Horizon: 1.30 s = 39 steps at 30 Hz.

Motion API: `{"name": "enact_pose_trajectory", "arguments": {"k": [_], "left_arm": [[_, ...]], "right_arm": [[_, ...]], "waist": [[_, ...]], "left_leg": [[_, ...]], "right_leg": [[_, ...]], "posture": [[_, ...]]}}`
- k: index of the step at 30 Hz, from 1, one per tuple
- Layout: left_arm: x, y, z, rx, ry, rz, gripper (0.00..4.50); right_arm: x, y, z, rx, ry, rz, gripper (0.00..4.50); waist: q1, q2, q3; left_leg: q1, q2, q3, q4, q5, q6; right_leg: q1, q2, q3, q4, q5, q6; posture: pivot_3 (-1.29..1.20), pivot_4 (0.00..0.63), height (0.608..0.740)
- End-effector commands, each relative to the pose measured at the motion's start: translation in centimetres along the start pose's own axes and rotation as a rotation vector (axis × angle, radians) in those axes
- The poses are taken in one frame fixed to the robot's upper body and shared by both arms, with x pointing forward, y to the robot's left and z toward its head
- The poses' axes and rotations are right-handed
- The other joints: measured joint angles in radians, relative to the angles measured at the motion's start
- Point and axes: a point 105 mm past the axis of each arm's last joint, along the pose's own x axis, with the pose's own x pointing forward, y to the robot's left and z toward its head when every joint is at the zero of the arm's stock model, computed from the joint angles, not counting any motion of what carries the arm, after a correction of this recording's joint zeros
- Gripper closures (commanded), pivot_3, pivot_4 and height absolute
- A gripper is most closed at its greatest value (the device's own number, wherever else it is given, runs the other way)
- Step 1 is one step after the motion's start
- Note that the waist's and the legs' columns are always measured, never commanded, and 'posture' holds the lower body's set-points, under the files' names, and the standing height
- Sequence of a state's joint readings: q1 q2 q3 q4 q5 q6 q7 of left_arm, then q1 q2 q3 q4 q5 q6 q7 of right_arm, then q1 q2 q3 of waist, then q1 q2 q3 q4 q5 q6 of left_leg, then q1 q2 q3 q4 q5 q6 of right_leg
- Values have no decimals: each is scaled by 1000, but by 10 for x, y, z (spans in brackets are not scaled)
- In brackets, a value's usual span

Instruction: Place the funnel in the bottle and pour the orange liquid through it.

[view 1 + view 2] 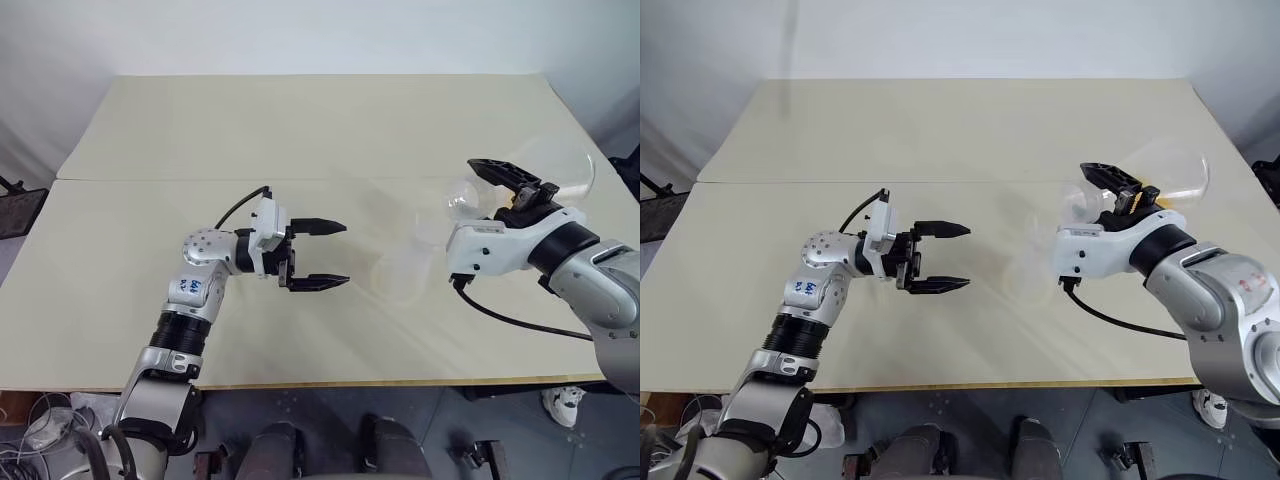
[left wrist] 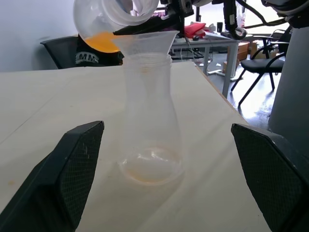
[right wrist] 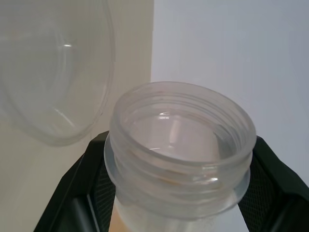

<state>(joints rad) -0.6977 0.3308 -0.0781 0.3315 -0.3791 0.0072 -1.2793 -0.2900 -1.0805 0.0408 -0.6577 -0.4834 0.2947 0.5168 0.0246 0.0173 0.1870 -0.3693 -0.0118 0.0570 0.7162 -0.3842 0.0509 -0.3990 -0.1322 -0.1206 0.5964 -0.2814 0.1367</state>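
The right gripper (image 1: 512,190) sits at about three o'clock in the head view, its two black fingers clenched on the neck of a second clear flask (image 2: 108,19), which it holds tipped over on its side. In the right wrist view the black fingers press against both sides of this flask's threaded neck, with its open mouth facing the camera. In the left wrist view the orange liquid (image 2: 100,42) pools as a bright patch in the lowest part of the tilted flask's rounded body, and the flask's mouth hangs just above the funnel (image 2: 146,41). The funnel is a small clear cone seated upright in the neck of the bottle (image 2: 149,121), its rim a little wider than that neck. The bottle stands upright on the table (image 1: 300,130), near the centre of the head view at about four o'clock from the middle, between the two grippers; a faint orange tint shows at its base. The left gripper (image 1: 320,256) is at about the centre of the head view, pointing sideways toward the bottle with its fingers released and spread wide, holding nothing and well apart from the glass. The table is a pale beige surface made of two boards joined along a seam. Beyond its far edge, the left wrist view shows office chairs (image 2: 260,63) and a desk (image 2: 212,41).
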Motion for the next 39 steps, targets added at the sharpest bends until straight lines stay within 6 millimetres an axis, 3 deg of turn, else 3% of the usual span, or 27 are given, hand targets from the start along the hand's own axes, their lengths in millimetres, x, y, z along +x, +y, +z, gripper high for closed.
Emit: {"name": "enact_pose_trajectory", "arguments": {"k": [1, 39], "left_arm": [[-1, 3, 7, 36, -7, 5, 0], [5, 8, 6, 36, -11, 9, 0]], "right_arm": [[-1, -15, 5, -70, -17, -67, 1695], [6, -17, -3, -312, -72, -56, 1695]], "waist": [[0, 0, 0], [-1, 0, 0]], "left_leg": [[0, 0, 0, 0, 0, 0], [0, 0, 0, 0, 0, 0]], "right_leg": [[0, 0, 0, 0, 0, 0], [0, 0, -1, 1, 0, 0]], "posture": [[0, 150, 740], [0, 150, 740]]}}
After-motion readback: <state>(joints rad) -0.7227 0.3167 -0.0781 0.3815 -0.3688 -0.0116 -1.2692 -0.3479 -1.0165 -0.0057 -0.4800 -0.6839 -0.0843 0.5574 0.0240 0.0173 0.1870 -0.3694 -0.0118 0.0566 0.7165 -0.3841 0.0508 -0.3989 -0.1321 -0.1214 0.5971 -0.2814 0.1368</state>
